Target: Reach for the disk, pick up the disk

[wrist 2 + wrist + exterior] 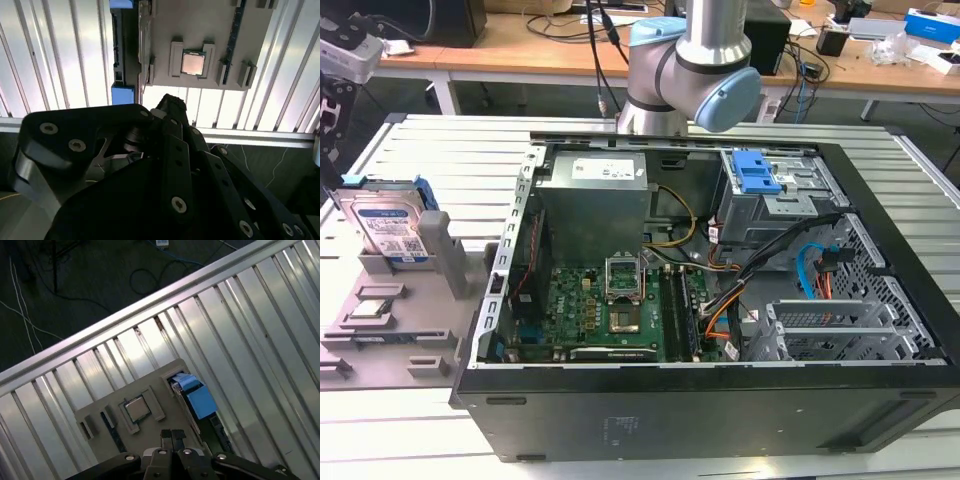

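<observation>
disk, exterior view, nine o'clock of the computer case: silver metal, paper label, blue plastic bracket. case: matt black outside, bare sheet metal within. table: ribbed shiny aluminium. processor chip: glossy metal lid. gripper: matt black, bright screws.

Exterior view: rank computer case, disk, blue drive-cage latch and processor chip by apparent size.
1. computer case
2. disk
3. blue drive-cage latch
4. processor chip
Disk versus latch may be skewed by distance from the camera.
</observation>
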`<state>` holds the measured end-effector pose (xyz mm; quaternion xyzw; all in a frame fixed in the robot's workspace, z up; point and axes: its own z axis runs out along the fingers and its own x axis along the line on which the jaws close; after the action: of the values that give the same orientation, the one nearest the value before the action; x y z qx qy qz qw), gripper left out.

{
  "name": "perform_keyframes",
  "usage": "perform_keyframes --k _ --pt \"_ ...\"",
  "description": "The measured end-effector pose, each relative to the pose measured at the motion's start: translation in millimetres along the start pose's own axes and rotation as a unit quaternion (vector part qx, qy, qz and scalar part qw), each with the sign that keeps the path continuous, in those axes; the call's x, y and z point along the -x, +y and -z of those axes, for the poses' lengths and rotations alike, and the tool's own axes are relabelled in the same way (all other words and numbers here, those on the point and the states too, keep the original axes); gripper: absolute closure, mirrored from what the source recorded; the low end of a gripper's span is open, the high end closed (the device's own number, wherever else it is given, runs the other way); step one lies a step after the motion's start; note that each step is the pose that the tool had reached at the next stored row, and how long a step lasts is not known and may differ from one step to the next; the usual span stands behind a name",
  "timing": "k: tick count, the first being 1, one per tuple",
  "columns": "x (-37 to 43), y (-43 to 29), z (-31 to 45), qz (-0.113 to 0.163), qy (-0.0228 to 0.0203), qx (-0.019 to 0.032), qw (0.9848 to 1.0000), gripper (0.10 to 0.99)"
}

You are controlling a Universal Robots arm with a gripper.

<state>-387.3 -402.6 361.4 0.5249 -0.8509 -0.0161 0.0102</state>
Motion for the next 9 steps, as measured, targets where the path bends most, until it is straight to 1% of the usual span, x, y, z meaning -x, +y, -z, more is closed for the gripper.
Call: perform_keyframes --k 2,4,7,9 --pt "0.0 0.0 0.0 0.017 0.0006 0.0 0.9999 0.98" --pt "0.0 0.0 0.0 0.026 0.001 0.0 0.9997 0.98" --pt "0.0 0.0 0.0 0.053 0.002 0.0 0.9986 0.98" --pt "0.0 0.0 0.0 0.063 0.0024 0.0 0.998 0.98"
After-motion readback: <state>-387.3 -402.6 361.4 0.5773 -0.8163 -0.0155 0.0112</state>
